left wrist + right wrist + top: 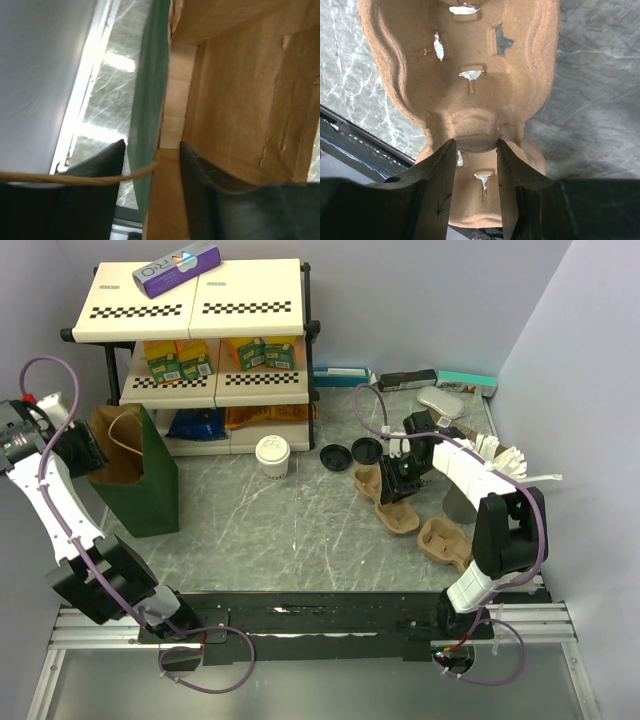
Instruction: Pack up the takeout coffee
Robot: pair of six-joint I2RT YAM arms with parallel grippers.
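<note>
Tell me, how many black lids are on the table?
2. The first black lid lies beside the lidded white cup; the second black lid sits right next to it, farther from the cup. More may be hidden.

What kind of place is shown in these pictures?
Probably a mock café takeout counter built for robot trials. In view are a lidded paper cup, a pulp cup tray and a green paper bag, near a shelf of boxed goods.
</note>
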